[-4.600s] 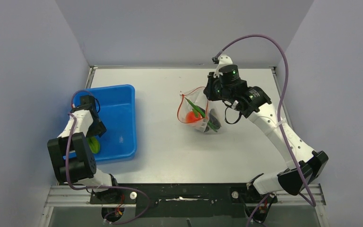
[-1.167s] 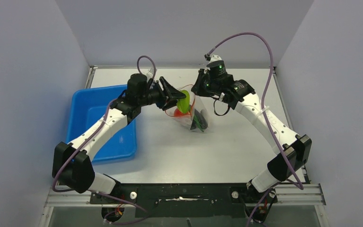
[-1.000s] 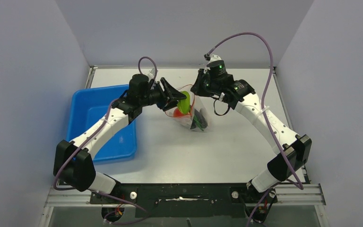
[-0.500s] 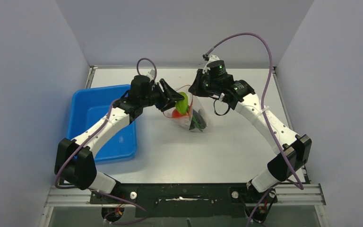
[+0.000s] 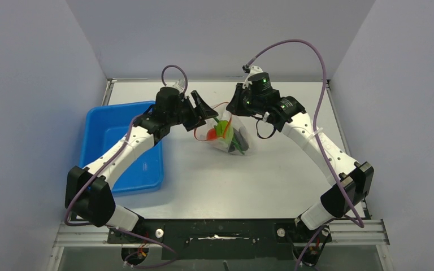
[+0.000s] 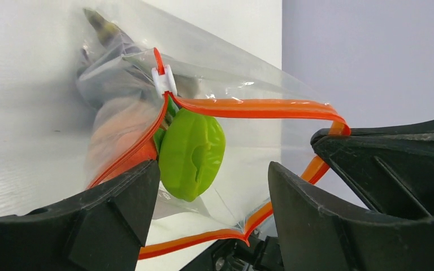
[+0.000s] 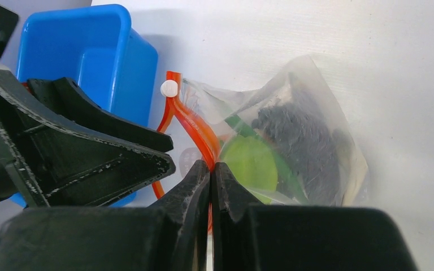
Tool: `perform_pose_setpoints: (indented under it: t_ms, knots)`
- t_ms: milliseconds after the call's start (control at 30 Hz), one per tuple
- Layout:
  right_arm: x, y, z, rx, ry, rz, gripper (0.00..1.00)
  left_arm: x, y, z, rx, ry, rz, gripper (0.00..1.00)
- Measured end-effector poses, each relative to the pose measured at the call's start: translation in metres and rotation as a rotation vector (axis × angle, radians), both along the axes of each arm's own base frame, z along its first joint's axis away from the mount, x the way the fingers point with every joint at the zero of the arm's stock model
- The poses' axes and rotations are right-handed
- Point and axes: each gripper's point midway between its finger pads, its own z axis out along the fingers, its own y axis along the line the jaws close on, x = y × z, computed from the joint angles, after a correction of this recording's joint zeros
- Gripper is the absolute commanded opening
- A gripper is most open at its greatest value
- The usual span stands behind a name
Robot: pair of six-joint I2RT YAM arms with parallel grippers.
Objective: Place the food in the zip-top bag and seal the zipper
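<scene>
**Surface.** Pale grey table (image 5: 215, 180), matt, with a thin metal rim along its left, far and right edges.

**Room.** Three plain lavender-grey walls (image 5: 28, 84) stand close against those edges. A black mounting rail (image 5: 220, 231) with both arm bases runs along the near edge.

**Blue tray** (image 5: 110, 132). Left side of the table, just beside the left rim, with its long side running near to far.

**Zip-top bag** (image 5: 230, 141). Far half of the table, near the middle and right of the tray. It is clear and crinkled, with its mouth held up and gaping.

**Zipper** (image 6: 248, 107). Orange-red strip looping round the open mouth, with a white slider (image 6: 164, 81) at one end.

**Contents.**
- The lime-green fruit (image 6: 191, 154) is just inside the mouth.
- The orange-red fruit (image 5: 211, 135) is below it, to the left.
- The dark grape bunch (image 7: 294, 135) and the green pod (image 5: 236, 141) are deeper in.

**Left gripper** (image 6: 212, 192). At the bag's left side, jaws spread wide and holding nothing. The lime-green fruit lies just beyond its fingers (image 6: 118, 214).

**Right gripper** (image 7: 210, 169). At the bag's far right, jaws pinched together on the zipper, lifting that edge.

**Open room.**
- A broad stretch of tabletop shows from the bag to the near rail, and another from the bag to the right rim.
- A narrower strip shows between the bag and the far rim.
- Both arms arch over the middle, with purple cables (image 5: 294, 45) looping above.
</scene>
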Motion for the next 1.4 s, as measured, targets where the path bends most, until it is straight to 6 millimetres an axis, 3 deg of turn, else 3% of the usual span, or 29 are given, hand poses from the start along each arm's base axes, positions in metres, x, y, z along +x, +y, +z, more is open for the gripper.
perform_pose_setpoints:
  t_ms: [200,400,533,667,733,967,1200,1400]
  knots:
    - [0.001,-0.002,0.000,-0.013,-0.009,-0.003,0.00,0.005,0.024,0.012,0.149,-0.078,0.045,0.67]
    - [0.003,-0.008,0.002,-0.023,-0.023,-0.013,0.00,-0.001,0.075,0.015,0.378,-0.113,0.142,0.59]
    - [-0.001,-0.012,0.005,-0.024,-0.034,-0.016,0.00,-0.006,0.116,-0.002,0.510,-0.058,0.225,0.56]
    - [-0.002,-0.013,0.007,-0.021,-0.038,-0.016,0.00,-0.014,0.166,-0.040,0.638,0.043,0.306,0.55]
    - [-0.001,-0.014,0.006,-0.024,-0.036,-0.018,0.00,-0.019,0.180,-0.056,0.687,0.080,0.315,0.55]
    - [0.003,-0.020,0.004,-0.034,-0.038,-0.028,0.00,-0.033,0.192,-0.096,0.752,0.139,0.276,0.53]
    - [0.006,-0.026,0.003,-0.046,-0.042,-0.035,0.00,-0.028,0.201,-0.110,0.827,0.132,0.253,0.40]
    - [0.009,-0.031,0.001,-0.048,-0.039,-0.046,0.00,-0.027,0.206,-0.125,0.878,0.098,0.218,0.15]
